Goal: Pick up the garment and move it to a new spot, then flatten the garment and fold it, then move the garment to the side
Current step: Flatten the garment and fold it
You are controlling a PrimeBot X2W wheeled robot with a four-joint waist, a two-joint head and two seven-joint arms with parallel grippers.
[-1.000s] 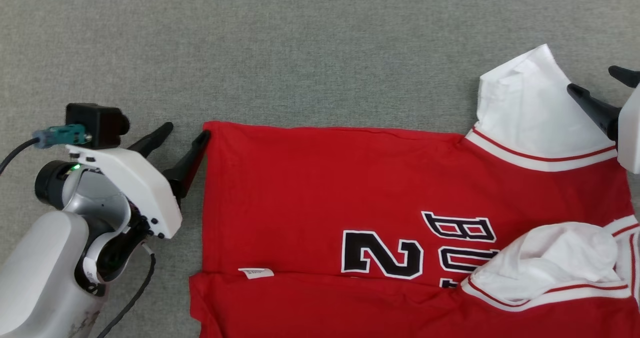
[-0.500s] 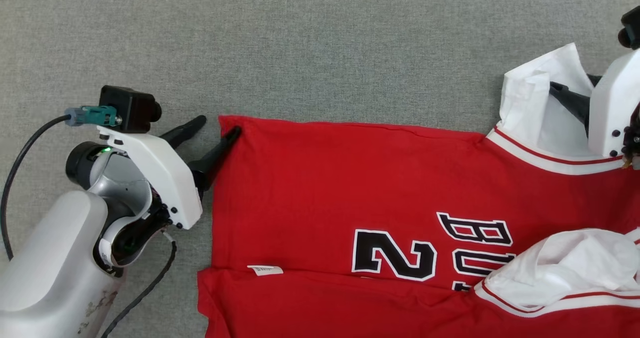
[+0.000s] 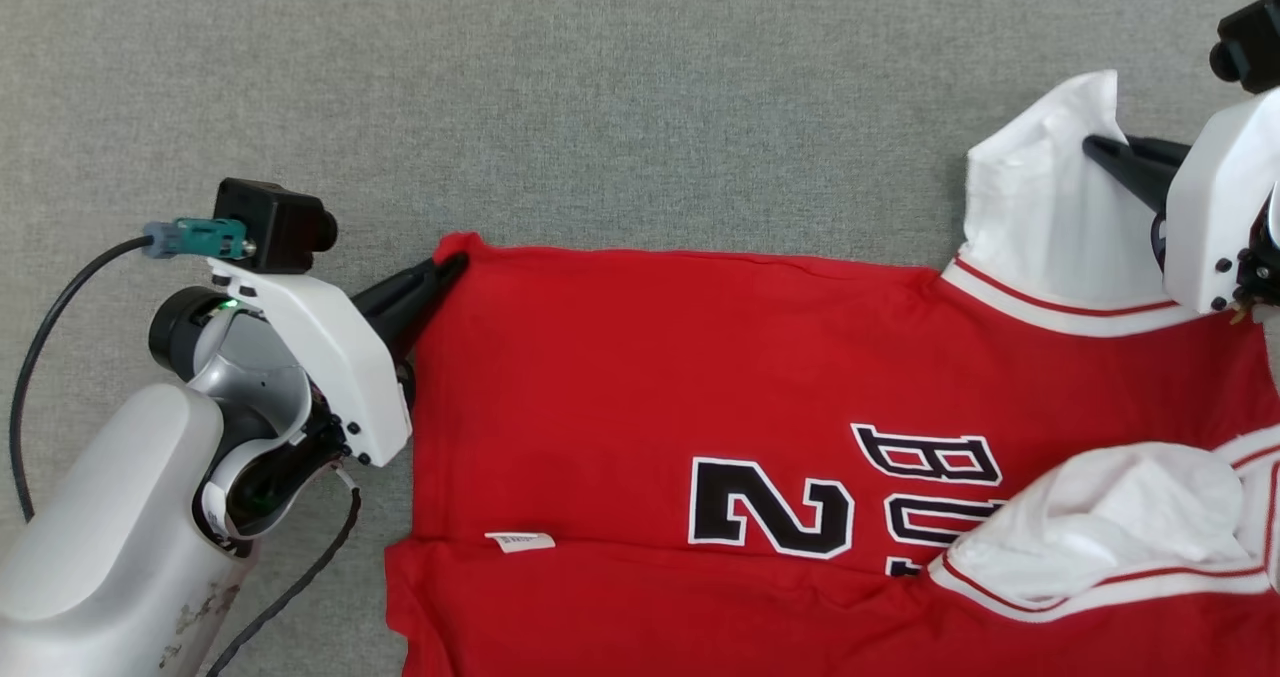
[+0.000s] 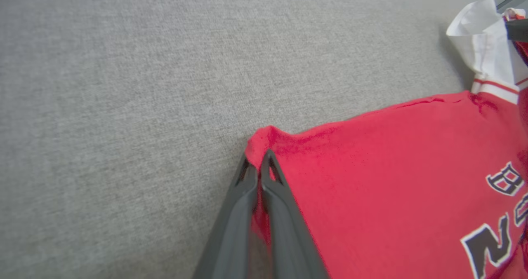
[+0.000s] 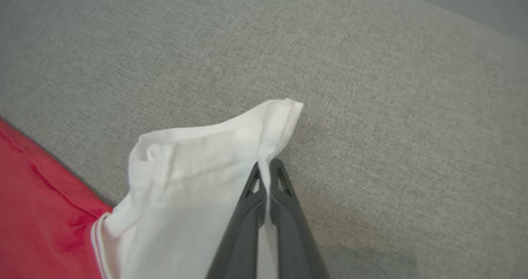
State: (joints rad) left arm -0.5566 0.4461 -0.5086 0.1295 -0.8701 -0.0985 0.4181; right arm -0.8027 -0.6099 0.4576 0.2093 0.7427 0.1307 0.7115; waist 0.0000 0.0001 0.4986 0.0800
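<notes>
left gripper (image 3: 450, 267) — clamped tight, pointing forward-right | right gripper (image 3: 1095, 147) — clamped tight, pointing left

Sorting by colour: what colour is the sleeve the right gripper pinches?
A white fabric sleeve, best seen in right wrist view.

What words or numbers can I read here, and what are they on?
"2": black digit on the red jersey, seen sideways.
"BU": black letters beside it; the rest hidden under a white sleeve.
White tag on the jersey: print too small to read.
</notes>
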